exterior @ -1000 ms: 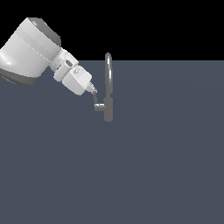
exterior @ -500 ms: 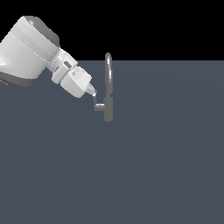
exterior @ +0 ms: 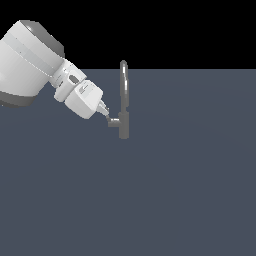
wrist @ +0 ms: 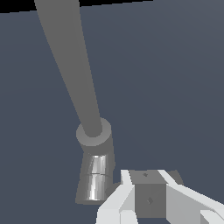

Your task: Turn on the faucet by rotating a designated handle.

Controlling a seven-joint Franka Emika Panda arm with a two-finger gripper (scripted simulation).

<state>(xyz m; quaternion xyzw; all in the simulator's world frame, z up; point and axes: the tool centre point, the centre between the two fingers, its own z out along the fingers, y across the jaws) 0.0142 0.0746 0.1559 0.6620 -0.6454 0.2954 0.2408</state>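
Gripper (exterior: 107, 117) of the Panda arm meets the faucet (exterior: 123, 120) at its side lever (wrist: 148, 194), fingers (wrist: 116, 205) apparently pressed against it, on the grey floor (exterior: 190, 190).

Flat slate-grey floor (exterior: 165, 190), plain and unmarked. Standing directly on it, just beyond the tips of the gripper (exterior: 107, 118): grey faucet (exterior: 124, 125), upright, thick cylindrical base below a thin arched spout.
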